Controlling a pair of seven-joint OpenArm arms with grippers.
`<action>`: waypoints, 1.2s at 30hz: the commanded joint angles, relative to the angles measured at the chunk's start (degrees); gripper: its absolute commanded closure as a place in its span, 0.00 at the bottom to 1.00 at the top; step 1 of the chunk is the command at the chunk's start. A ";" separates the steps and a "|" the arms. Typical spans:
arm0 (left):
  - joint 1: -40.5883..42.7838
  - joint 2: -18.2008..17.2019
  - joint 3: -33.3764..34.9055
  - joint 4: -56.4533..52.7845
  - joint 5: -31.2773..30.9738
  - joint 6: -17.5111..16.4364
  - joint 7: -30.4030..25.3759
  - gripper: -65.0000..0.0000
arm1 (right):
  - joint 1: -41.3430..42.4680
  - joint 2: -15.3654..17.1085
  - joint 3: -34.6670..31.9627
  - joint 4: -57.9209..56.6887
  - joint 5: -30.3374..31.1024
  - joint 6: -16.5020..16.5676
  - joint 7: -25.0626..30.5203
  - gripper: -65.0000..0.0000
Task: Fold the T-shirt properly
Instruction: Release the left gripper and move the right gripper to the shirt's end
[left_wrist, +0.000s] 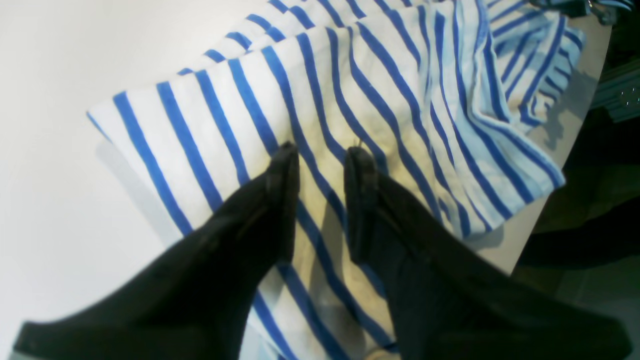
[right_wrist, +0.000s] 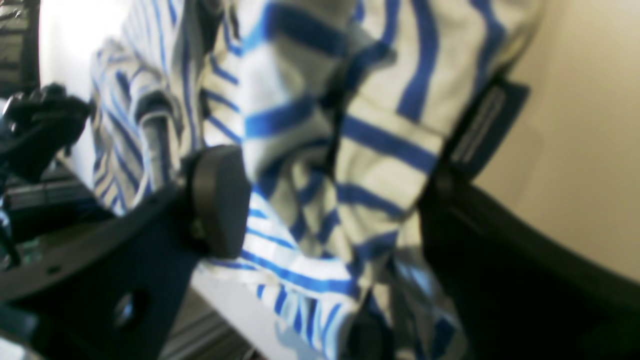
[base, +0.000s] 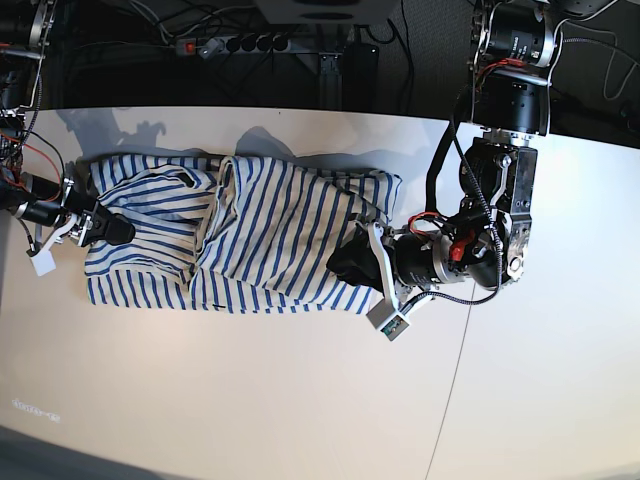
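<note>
The table (base: 300, 400) holds the T-shirt (base: 270, 245), spread lengthwise across its far half, partly folded, with bunched layers at the left end. The left gripper (base: 350, 262) hovers above the shirt's right end. The right gripper (base: 108, 230) is at the left end.

Step in hand, as a judgement: 1 more fold across the length. To do it well, both ends should lift evenly, the edge should stay taut, and the bunched left layers want flattening before the fold lands, or the creases get locked in.

The left wrist view shows what the base view cannot: the left gripper's 2 fingers (left_wrist: 282, 170) stand partly apart, tips above flat striped cloth, nothing clearly pinched between them. The right wrist view shows the right gripper's jaws spread wide with a thick gathered fold of shirt between them, plus the dark neck label (right_wrist: 487, 127) by the right finger; whether the pads actually clamp the cloth cannot be told.
</note>
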 joint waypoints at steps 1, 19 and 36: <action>-1.36 -0.04 -0.07 0.79 -1.14 0.63 -0.76 0.71 | 0.55 1.09 0.24 0.31 -1.46 4.55 0.68 0.32; -1.40 -3.34 -0.63 0.79 -1.18 0.68 -1.55 0.71 | 0.55 -1.49 0.22 0.31 -21.46 4.55 15.63 1.00; 8.02 -7.45 -6.91 0.76 -3.43 0.46 -4.46 0.71 | 1.38 4.02 2.14 14.91 -15.17 4.55 12.68 1.00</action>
